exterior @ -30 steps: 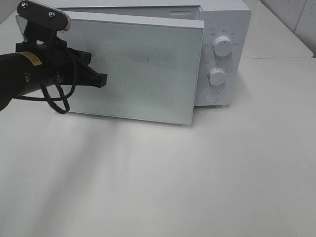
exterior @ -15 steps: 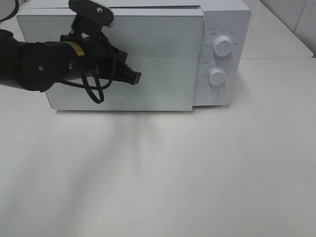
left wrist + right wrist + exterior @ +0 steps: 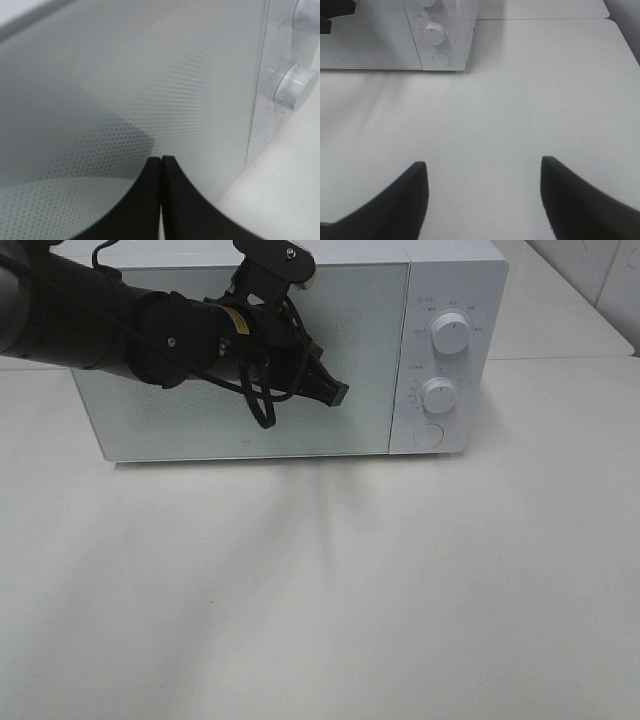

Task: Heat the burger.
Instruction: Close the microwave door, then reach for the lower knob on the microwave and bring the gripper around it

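- The left pincer (image 3: 338, 394) has both fingers pressed flat together with nothing between them. The tips are right up at the microwave door (image 3: 365, 360). We can't tell from the wrist view whether they're touching the glass or just shy of it.
- What changed: a second ago that door was partly open with the pincer in front of its left half. Half a second ago it was almost home. Now it sits flush with the front of the microwave (image 3: 455, 275), so we'd call the push-it-shut step done, or near enough.
- We can't see the burger in any view. The door glass is dotted and milky and hides whatever is behind it. Our guess is that it's inside, but that's only a guess.
- The right pincer (image 3: 483, 162) is spread wide and empty, hanging over bare worktop (image 3: 530, 100) well apart from the microwave.
- What's left, we reckon, is setting the heat and time. Beside the door are the upper knob (image 3: 452, 335) and lower knob (image 3: 438, 396), with a round button (image 3: 428, 436) underneath.
- Writing: there are tiny marks around both knobs and a speck low on the door. There's also a yellow sticker (image 3: 237, 325) on the left arm (image 3: 110, 325). It's all too small to read, and we can't make out any brand.
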### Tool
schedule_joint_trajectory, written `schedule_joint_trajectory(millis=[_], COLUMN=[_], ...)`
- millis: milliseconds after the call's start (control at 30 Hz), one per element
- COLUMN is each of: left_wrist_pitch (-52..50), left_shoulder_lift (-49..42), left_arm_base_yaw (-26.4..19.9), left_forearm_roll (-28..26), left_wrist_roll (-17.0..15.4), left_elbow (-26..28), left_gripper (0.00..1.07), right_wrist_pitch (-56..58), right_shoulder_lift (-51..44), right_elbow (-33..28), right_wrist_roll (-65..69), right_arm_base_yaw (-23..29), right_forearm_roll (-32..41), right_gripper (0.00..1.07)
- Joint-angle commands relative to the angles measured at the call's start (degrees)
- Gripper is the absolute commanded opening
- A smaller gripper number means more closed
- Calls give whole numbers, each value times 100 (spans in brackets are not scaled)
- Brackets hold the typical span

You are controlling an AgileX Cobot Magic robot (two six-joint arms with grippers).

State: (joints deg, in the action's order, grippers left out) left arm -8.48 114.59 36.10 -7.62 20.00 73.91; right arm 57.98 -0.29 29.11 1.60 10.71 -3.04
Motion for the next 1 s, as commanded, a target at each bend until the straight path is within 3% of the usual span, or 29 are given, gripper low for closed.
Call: schedule_joint_trajectory(millis=[33,700,867,933,1000], left_wrist_pitch=[-688,3065,3971,4538,4664], left_shoulder_lift=[6,-1043,-1455,-1793,-1874], left_arm_base_yaw=[-166,-97,-103,-218,-264], left_forearm_roll=[-138,-166,-132,-52,-52], left_wrist_roll=[-46,-69,-229,-516,-607], left_elbow=[235,223,223,223,223], left_gripper=[0,0,0,0,0], right_wrist_pitch=[-63,-63,-63,-63,-63], right_shoulder_lift=[-132,-132,-132,-132,-126], right_elbow=[-23,-23,-23,-23,-23], right_wrist_roll=[-63,-63,-63,-63,-63], right_arm_base_yaw=[-11,-11,-11,-11,-11], right_forearm_roll=[11,11,11,11,11], right_gripper=[62,62,62,62,62])
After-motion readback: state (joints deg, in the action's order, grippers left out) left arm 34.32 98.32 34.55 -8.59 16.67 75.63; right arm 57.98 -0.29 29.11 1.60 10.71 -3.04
